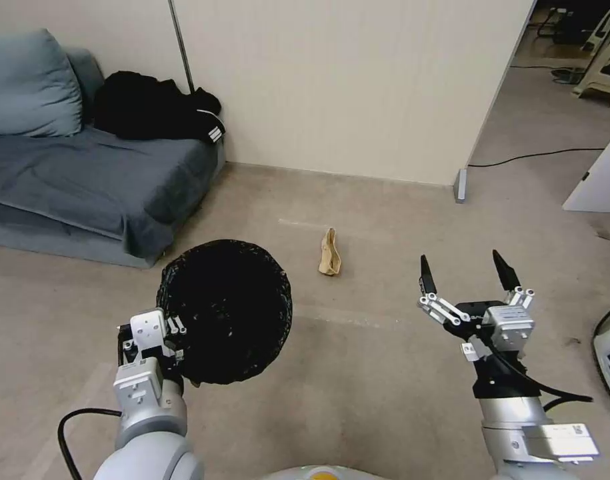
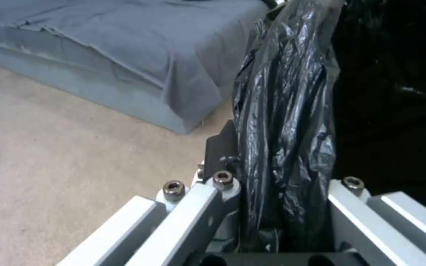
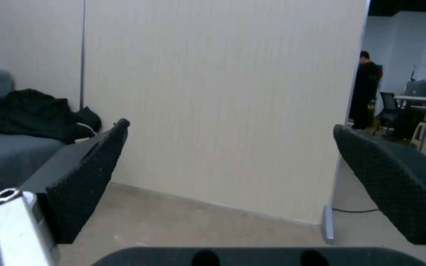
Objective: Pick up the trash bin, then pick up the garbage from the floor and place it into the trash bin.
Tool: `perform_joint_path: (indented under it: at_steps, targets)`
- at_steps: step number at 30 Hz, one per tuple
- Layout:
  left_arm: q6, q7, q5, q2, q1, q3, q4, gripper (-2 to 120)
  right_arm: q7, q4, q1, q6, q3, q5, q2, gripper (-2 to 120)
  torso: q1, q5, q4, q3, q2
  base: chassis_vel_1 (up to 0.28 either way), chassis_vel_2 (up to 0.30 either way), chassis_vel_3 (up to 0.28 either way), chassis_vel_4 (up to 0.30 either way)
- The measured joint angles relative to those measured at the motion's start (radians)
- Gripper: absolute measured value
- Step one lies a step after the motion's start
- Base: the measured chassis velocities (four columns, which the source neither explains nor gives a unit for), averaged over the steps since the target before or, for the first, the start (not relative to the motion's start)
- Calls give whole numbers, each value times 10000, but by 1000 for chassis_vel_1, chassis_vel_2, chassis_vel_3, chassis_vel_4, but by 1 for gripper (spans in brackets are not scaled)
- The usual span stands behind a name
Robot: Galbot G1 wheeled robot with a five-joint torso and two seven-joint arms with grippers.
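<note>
Left pincer [image 1: 175,333] grips the black trash bin [image 1: 225,310] by its rim; right pincer [image 1: 466,280] gapes open. The crumpled paper bag [image 1: 329,253] looks soft; pinch its middle.

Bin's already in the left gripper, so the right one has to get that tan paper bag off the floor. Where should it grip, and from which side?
Probably from above. The paper bag lies flat and crumpled on the floor, long axis running away from the robot, ahead of the bin. Span its narrow width near the middle with the open right gripper, one finger each side.
</note>
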Motion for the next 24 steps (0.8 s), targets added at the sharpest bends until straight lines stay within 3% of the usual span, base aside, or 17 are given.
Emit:
perform_joint_path:
  at_steps: [13, 24]
  targets:
    - [3, 34, 190, -71, -70, 126, 124, 2, -40, -152, -2, 38, 25, -110, 0, 100, 0, -1, -1, -1, 0, -16, 22, 17, -13]
    - [-69, -39, 219, -89, -118, 168, 219, 2, -15, -157, -6, -47, 47, -183, 0, 100, 0, 0, -1, 0, 0, -172, 167, 166, -169]
